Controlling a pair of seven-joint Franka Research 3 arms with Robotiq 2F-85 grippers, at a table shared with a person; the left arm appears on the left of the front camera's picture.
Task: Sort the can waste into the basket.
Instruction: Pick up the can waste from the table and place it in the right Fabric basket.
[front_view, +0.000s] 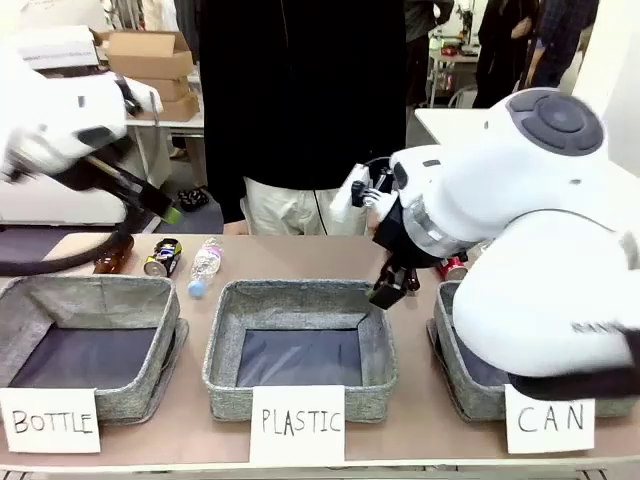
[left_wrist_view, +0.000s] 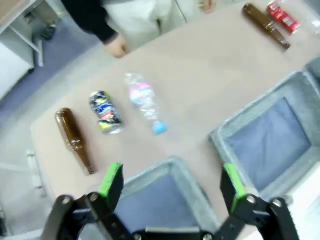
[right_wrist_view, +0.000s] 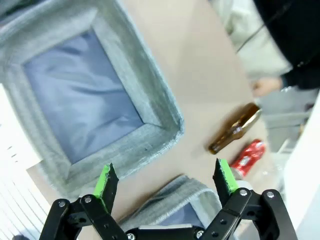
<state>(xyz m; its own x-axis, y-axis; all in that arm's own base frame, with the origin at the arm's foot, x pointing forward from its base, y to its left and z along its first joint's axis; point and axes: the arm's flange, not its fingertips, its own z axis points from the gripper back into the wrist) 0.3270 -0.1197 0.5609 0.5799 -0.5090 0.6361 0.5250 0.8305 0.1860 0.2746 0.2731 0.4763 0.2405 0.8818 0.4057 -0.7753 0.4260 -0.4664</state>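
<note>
The table (front_view: 300, 255) runs across in front of me, and a person (front_view: 300, 100) in a dark top stands at its far edge; my two white arms reach in from either side.

Three grey woven baskets sit in a row along my edge: the one signed "BOTTLE" (front_view: 90, 285) on my left, the one signed "PLASTIC" (front_view: 225, 350) in the middle, and the basket (front_view: 468, 400) signed "CAN" on my right, partly hidden by my right arm.

My left gripper (left_wrist_view: 171, 181) hangs above the far rim of the "BOTTLE" basket with its jaws wide apart and nothing between them; my right gripper (right_wrist_view: 165, 177) hovers near the far right corner of the "PLASTIC" basket, also spread wide and holding nothing.

On the far left of the table lie a brown bottle (left_wrist_view: 74, 139) and a clear plastic bottle (left_wrist_view: 145, 102); a second brown bottle (right_wrist_view: 235, 129) lies on the right.

The dark can (left_wrist_view: 105, 112) lies on its side between the left brown bottle and the clear bottle, behind the "BOTTLE" basket; the red can (right_wrist_view: 247, 155) lies on the table just beside the second brown bottle, near the far rim of the "CAN" basket; both cans are outside it.
</note>
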